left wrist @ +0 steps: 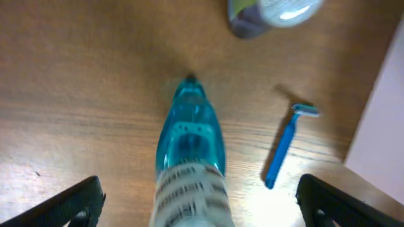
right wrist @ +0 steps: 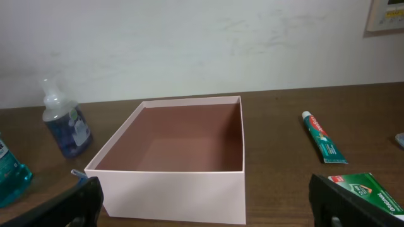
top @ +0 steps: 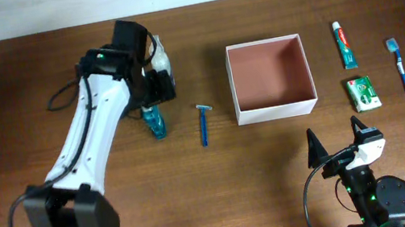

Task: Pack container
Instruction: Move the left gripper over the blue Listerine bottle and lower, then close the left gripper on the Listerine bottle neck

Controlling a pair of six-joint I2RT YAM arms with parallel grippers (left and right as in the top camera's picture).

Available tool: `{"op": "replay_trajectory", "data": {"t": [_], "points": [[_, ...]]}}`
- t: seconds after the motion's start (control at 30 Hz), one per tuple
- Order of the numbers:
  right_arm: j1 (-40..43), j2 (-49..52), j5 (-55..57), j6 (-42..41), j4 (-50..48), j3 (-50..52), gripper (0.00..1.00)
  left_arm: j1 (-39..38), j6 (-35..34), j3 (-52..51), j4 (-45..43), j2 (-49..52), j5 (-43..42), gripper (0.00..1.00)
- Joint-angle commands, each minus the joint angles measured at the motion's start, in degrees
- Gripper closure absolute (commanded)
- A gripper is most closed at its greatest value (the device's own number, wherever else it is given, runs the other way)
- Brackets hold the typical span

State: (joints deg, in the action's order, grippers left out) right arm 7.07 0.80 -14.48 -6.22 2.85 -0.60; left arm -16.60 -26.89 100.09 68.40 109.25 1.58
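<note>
Left hand point(left wrist: 205, 205) hangs wide open and empty, straddling the teal bottle point(left wrist: 189, 132), probably mouthwash, on the counter point(top: 9, 79). Next it should lower, close, and carry the bottle right to the empty container point(top: 269, 70) mid-counter. Right hand point(top: 341, 150) waits open, holding nothing.

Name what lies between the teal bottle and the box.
A blue razor lies between the teal bottle and the box, touching neither. The overhead view shows it best.

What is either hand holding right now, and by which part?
Nothing is held. The left hand stands open astride the standing teal bottle without touching it; the right hand is open and empty before the container.
</note>
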Motion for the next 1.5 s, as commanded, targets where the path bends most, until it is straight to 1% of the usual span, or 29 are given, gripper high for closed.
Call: {"op": "replay_trajectory", "data": {"t": [0.0, 0.1, 0.67, 0.73, 1.0, 1.07, 1.17, 1.47], "points": [[-0.3, -0.5, -0.1, -0.2, 0.3, 0.3, 0.01, 0.0, -2.0, 0.8, 1.5, 2.3, 0.2, 0.01], [-0.3, -0.5, -0.1, -0.2, 0.3, 0.3, 0.01, 0.0, -2.0, 0.8, 2.7, 3.4, -1.4, 0.01], [-0.3, -0.5, -0.1, -0.2, 0.3, 0.3, 0.01, 0.0, -1.9, 0.8, 2.2, 5.3, -1.2, 0.01], [-0.3, -0.5, -0.1, -0.2, 0.3, 0.3, 0.01, 0.0, -1.9, 0.8, 2.2, 5.3, -1.2, 0.22], [-0.3, -0.5, -0.1, -0.2, 0.3, 0.3, 0.01, 0.0, -1.9, 0.8, 2.4, 5.3, -1.2, 0.22], [-0.3, -0.5, -0.1, -0.2, 0.3, 0.3, 0.02, 0.0, -1.9, 0.8, 2.3, 5.3, -1.2, 0.25], [-0.3, -0.5, -0.1, -0.2, 0.3, 0.3, 0.01, 0.0, -1.7, 0.8, 2.1, 5.3, -1.1, 0.26], [-0.3, -0.5, -0.1, -0.2, 0.3, 0.3, 0.01, 0.0, -0.2, 0.8, 2.2, 7.0, -1.2, 0.25]]}}
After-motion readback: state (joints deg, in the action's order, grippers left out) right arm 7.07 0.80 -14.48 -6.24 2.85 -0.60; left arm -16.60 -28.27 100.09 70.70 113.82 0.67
